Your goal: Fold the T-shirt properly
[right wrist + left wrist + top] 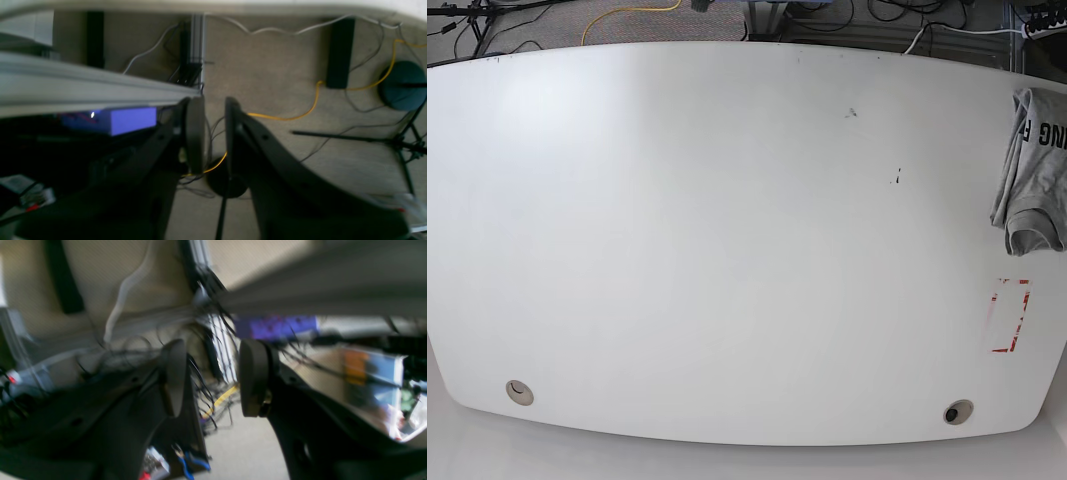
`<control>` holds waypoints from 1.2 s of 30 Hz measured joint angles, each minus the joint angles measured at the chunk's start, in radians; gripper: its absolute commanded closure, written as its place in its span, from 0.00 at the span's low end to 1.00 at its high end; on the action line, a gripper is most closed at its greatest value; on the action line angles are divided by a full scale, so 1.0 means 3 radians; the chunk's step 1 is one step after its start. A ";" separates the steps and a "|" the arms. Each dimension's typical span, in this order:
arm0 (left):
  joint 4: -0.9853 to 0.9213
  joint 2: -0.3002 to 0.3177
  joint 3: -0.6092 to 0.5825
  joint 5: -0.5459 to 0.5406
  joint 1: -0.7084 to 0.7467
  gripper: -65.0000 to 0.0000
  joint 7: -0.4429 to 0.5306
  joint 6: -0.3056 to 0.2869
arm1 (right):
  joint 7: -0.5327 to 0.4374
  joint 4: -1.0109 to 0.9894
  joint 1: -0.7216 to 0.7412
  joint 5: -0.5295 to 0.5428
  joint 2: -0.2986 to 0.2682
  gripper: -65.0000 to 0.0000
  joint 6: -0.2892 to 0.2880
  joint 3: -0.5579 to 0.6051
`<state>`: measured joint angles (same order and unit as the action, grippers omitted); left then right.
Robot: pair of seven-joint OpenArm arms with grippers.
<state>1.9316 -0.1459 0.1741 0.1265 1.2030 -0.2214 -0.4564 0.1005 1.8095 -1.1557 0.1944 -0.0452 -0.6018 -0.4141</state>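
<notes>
The grey T-shirt (1030,175) with dark lettering lies folded at the far right edge of the white table (727,250) in the base view, partly cut off by the frame. Neither arm shows in the base view. In the left wrist view my left gripper (208,378) is open, with a wide gap and nothing between its black pads (253,376); it faces the floor and cables. In the right wrist view my right gripper (213,133) has its pads only narrowly apart and holds nothing; behind it are carpet and a yellow cable (300,116). The T-shirt shows in neither wrist view.
A red tape rectangle (1009,316) marks the table below the shirt. Two cable holes (519,392) (958,411) sit near the front edge. Below the table are an aluminium rail (83,86), a purple box (123,120), a tripod leg (350,138) and loose cables.
</notes>
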 measured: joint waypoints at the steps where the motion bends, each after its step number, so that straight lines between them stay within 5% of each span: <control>1: -0.0039 -0.0001 -0.0001 0.0003 -0.0003 0.62 -0.0004 0.0003 | -0.0009 -0.0020 -0.0031 0.0013 -0.0005 0.84 -0.0001 0.0048; 10: -0.0820 0.0053 -0.0010 0.0005 -0.0229 0.62 0.0011 0.0036 | -0.0047 -0.0704 -0.0066 -0.0202 -0.0005 0.84 -0.0003 0.0451; 24: -0.2525 0.0406 0.0058 -0.0022 -0.1375 0.62 0.0084 0.0038 | -0.0233 -0.2187 0.0936 -0.0650 -0.0060 0.85 0.0019 0.0563; 36: -0.3522 0.0651 0.0113 -0.0017 -0.2098 0.62 0.0066 0.0084 | -0.0238 -0.2888 0.1470 -0.0647 -0.0251 0.85 0.0426 0.0824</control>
<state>0.8749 0.0494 0.2081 0.1215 0.5735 -0.2016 -0.4313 0.0292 0.9432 -0.7147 0.0002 -0.1204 -0.4740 -0.1669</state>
